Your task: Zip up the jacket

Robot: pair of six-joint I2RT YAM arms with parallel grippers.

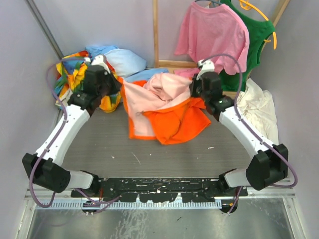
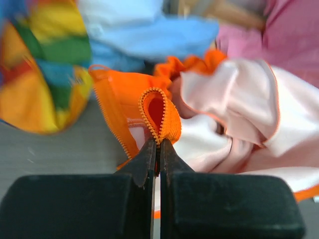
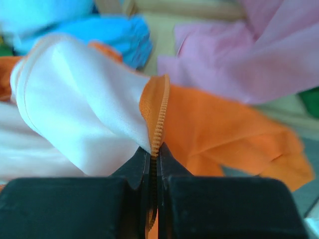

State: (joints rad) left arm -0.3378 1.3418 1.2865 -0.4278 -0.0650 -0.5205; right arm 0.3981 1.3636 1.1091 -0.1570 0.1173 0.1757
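Now the left gripper [image 2: 158, 145] pinches a looped zipper edge [image 2: 159, 115], the right gripper [image 3: 153, 150] the other, with the jacket [image 1: 174, 122] bunched between them. Draw apart evenly, untwisted, to flatten the front.

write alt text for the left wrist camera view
Close up, the left gripper is shut on a looped zipper edge of the orange jacket, whose pale lining bunches to the right. A blurred multicoloured garment lies left, with blue cloth behind.

Left arm [image 1: 67, 127], right arm [image 1: 243, 128] stretched forward; left pincer [image 2: 158, 149], right pincer [image 3: 153, 152] clamped.
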